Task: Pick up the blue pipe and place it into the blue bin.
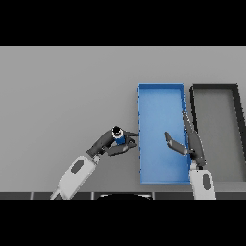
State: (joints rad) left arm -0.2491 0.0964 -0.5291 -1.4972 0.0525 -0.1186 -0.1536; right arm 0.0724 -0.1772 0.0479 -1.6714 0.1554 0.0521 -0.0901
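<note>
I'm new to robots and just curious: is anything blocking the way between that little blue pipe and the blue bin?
Nothing visible. The left hand holds the blue pipe right beside the blue bin; only the bin's near wall lies between. The right hand hangs over the bin's other side.

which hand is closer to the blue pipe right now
Left. The left hand has its fingers curled round the blue pipe, just outside the blue bin's left wall. The right hand is open over the bin's right side, across the bin from the pipe.

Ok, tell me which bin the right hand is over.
The blue bin, left of the dark grey bin; the right hand reaches across its right wall.
</note>
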